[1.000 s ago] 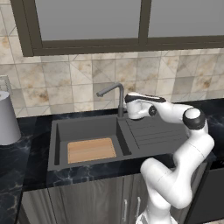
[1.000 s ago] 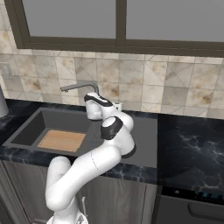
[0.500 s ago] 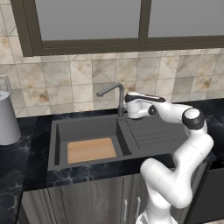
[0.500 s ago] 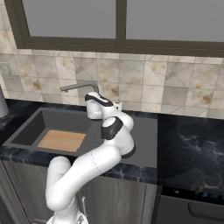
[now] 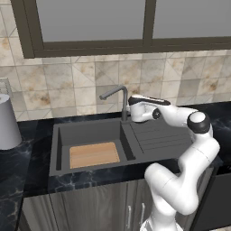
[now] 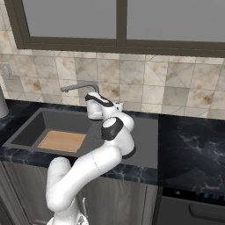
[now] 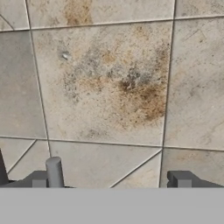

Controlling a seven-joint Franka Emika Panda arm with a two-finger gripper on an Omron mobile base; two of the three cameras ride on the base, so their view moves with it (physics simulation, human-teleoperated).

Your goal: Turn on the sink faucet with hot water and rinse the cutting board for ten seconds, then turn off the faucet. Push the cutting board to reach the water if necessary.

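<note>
Your board (image 5: 94, 154) lies dry on the floor of the sink (image 5: 85, 133), toward the front edge of the counter (image 5: 27, 173); nothing else is in it. Behind, your hand (image 7: 115, 180) is spread wide, empty, at the faucet (image 5: 120, 100) post. Bring it onto the small lever (image 7: 54, 171), then nudge toward hot.

Sink (image 5: 63, 135) dark grey, set in black marbled counter (image 5: 18, 171). Cutting board (image 5: 94, 154) lies flat on basin floor, toward front. Faucet (image 5: 122, 101) upright at back edge, spout angled left over basin. Arm reaches in from right; gripper (image 5: 131, 111) just beside faucet post. Grey cylinder (image 5: 6, 122) stands far left on counter.
</note>
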